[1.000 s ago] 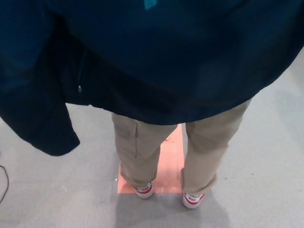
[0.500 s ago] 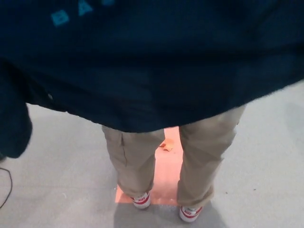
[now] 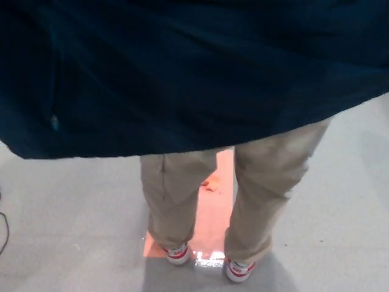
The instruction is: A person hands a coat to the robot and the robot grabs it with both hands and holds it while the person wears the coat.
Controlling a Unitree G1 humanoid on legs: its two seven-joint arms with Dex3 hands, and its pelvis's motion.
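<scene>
A dark navy coat (image 3: 182, 73) fills the whole upper half of the head view, spread wide from edge to edge. Below its hem stand a person's legs (image 3: 173, 194) in beige trousers, with red-and-white shoes (image 3: 176, 252) on the floor. A small zip pull (image 3: 55, 123) shows on the coat at the left. Neither of my hands shows; the coat covers only the upper part of the view.
An orange square patch (image 3: 216, 207) marks the grey floor (image 3: 73, 231) between and under the person's feet. A thin black cable (image 3: 5, 234) curls at the left edge.
The hanging left part of the coat has lifted and spread, so the hem now runs straighter across. The light lettering near the top has gone out of sight. The person's feet shifted slightly.
</scene>
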